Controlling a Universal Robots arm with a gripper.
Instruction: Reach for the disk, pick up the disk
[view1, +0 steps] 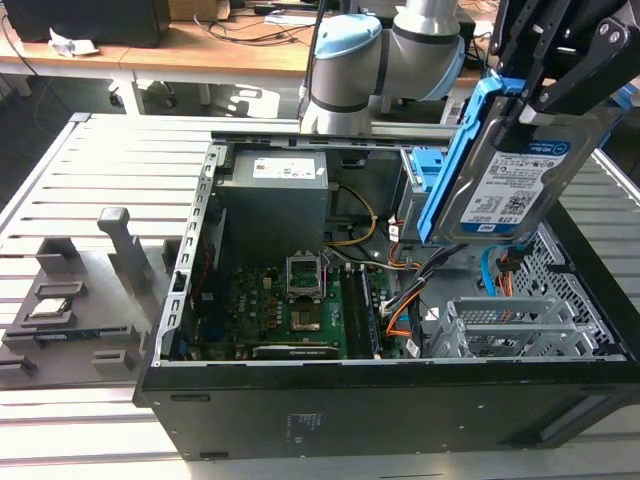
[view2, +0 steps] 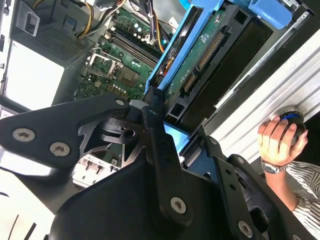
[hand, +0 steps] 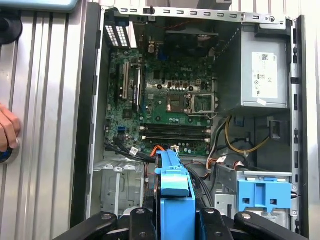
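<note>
Showing a silver-grey tubular arm (view1: 425, 35) with pale blue joint caps (view1: 345, 45) in the exterior view. Carrying a matte black gripper (view2: 172, 150) built of flat linkage bars, pinned with round silver screws (view2: 60, 148) in the second wrist view. Wearing a striped sleeve (view2: 307, 200) and a metal-banded wristwatch (view2: 271, 168), the person beside the rig.

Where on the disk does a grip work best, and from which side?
Across its thin thickness at the upper end, coming from above. The disk hangs tilted over the open computer case, and the gripper clamps its broad faces there.
</note>
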